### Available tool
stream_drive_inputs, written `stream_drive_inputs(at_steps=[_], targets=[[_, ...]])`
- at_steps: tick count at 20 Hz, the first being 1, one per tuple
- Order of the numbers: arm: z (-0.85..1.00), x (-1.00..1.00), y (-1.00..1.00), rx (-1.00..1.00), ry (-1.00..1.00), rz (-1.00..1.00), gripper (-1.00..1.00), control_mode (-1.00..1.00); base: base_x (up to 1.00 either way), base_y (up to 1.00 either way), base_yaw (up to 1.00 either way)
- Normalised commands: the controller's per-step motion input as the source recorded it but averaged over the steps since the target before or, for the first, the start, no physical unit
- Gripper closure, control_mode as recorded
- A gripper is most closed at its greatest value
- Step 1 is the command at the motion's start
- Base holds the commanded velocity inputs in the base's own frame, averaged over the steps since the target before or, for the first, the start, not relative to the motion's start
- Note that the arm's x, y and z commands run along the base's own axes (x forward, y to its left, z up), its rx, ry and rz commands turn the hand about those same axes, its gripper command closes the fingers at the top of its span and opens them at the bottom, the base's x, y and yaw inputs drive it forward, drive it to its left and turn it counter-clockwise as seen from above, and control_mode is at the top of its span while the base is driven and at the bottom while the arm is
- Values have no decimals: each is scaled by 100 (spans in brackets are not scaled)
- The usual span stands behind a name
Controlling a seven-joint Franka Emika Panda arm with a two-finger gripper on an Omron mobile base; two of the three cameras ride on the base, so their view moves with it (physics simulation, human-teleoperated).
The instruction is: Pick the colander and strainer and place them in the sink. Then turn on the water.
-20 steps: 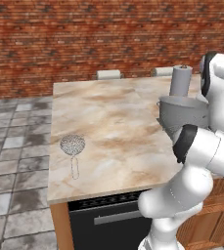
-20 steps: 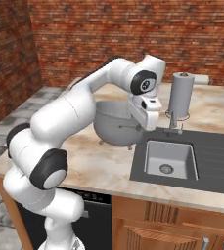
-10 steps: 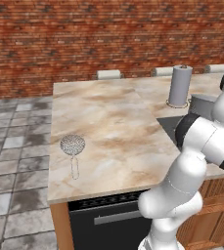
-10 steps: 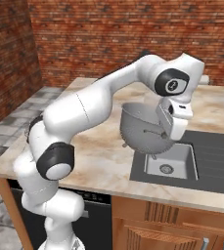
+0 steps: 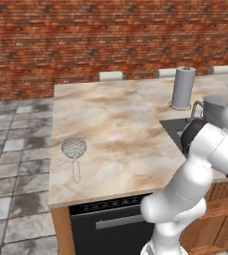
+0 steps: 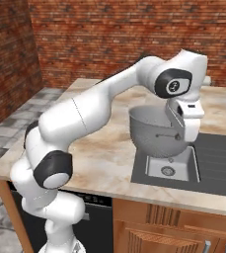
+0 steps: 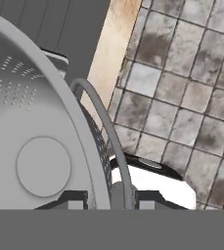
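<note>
The colander (image 6: 151, 129), a big grey perforated bowl, hangs tilted over the steel basin (image 6: 168, 169) of the dark sink (image 6: 218, 154). My gripper (image 6: 180, 135) is shut on its right rim. In the hand view the colander (image 7: 35, 117) lies close, its thin rim handle (image 7: 106, 128) arching up from my gripper (image 7: 114, 199). From the left base view only an edge of the colander (image 5: 216, 105) shows behind my arm, over the sink (image 5: 171, 125). The strainer (image 5: 74, 148) lies flat on the marble counter (image 5: 110, 119) near its left edge, handle toward the front.
A grey paper towel roll (image 5: 183, 87) stands upright at the back of the counter, close to the sink. Chair backs (image 5: 110, 75) line the far edge. A dark dishwasher front (image 5: 110, 219) sits under the counter. Tiled floor (image 7: 182, 97) lies beyond the counter edge.
My arm has swung right with the colander, carrying it from the counter beside the sink to over the basin. The strainer has stayed put.
</note>
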Motion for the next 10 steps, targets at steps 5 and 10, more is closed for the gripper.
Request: stream_drive_inputs(at_steps=[5,10], targets=[[-71,-53,47,-70,-13,3,100,-100,0,0,0],[-91,-24,32,-67,-3,4,100,-100,0,0,0]])
